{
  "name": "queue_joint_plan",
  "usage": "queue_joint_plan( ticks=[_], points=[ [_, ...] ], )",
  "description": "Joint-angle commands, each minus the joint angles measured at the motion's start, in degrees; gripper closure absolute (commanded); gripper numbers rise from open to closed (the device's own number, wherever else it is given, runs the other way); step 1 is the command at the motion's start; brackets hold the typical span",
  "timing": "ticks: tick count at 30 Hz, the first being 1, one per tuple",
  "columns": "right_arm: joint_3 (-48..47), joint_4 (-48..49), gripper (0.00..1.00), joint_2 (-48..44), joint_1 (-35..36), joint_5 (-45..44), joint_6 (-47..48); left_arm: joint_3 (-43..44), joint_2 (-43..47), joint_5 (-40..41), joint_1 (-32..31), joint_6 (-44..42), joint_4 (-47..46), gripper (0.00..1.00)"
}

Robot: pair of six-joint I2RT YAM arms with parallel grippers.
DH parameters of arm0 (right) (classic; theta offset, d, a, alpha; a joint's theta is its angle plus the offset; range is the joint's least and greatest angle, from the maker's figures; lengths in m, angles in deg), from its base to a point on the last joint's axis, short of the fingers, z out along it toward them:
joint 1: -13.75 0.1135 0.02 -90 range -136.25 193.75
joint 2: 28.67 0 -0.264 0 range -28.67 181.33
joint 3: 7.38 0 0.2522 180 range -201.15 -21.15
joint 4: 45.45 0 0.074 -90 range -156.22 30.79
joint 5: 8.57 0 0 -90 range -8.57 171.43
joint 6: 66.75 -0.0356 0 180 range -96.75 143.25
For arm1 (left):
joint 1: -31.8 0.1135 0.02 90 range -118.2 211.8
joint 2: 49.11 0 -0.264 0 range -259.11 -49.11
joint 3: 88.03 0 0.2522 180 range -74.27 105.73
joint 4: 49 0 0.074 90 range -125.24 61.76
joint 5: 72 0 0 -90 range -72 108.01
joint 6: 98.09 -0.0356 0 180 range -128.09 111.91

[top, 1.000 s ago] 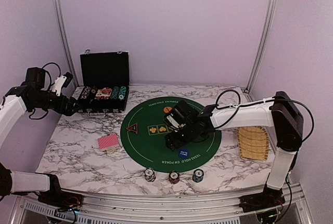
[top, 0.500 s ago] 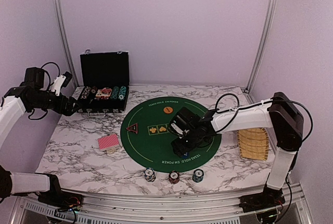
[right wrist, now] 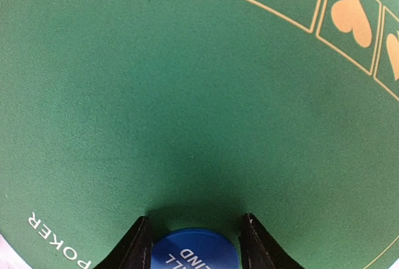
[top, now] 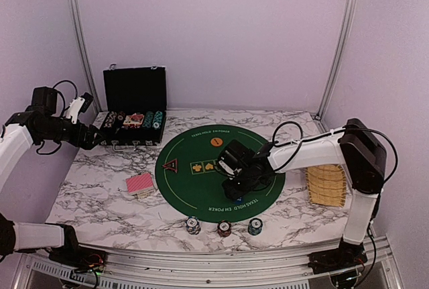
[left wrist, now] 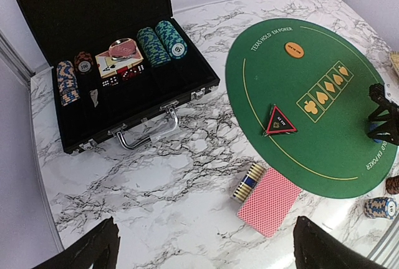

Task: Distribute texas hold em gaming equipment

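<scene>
Starting nearest us, three short stacks of poker chips (top: 224, 228) stand in a row on the marble surface (top: 100, 202), just off the near rim of the green felt mat (top: 194, 192). On the mat's near part the right hand (top: 232, 190) sits low, its fingers (right wrist: 138, 247) drawn in narrow on either side of the blue button marker (right wrist: 194, 251). They stand right at its rim, but we cannot tell whether they press it. The wrist view cuts that marker off at the bottom, and from above the hand hides it.

Left of the mat lie the red-backed playing cards (top: 139, 183), with a small roll of chips (left wrist: 247, 181) on its side right beside them. The wicker basket (top: 326, 184) stands at the right edge, its inside hard to read. Farther on the mat are the triangular red-black marker (top: 170, 165) and the orange button marker (top: 216, 141).

At the far left the black chip case (top: 134, 91) stands open, holding rows of chips, cards and dice. The left hand (top: 94, 136) hangs beside it, spread wide and holding nothing.
</scene>
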Motion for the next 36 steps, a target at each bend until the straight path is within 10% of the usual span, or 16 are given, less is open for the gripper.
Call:
queue_joint_plan(
  ticks=[1,24,36],
  points=[
    [1.4,-1.7,0.55,-1.7,0.0,-2.5,0.0,0.0,0.2,-1.4,0.2,-0.2,1.5,0.01],
    [9.1,-4.5,0.57,-12.6,-4.1,-3.4,-0.5,0.2,0.2,-1.5,0.2,-0.4,1.5,0.01],
    [-4.9,-10.9,0.1,-14.6,4.7,-0.5,-0.5,0.8,0.3,-0.8,0.2,-0.6,1.9,0.01]
  ],
)
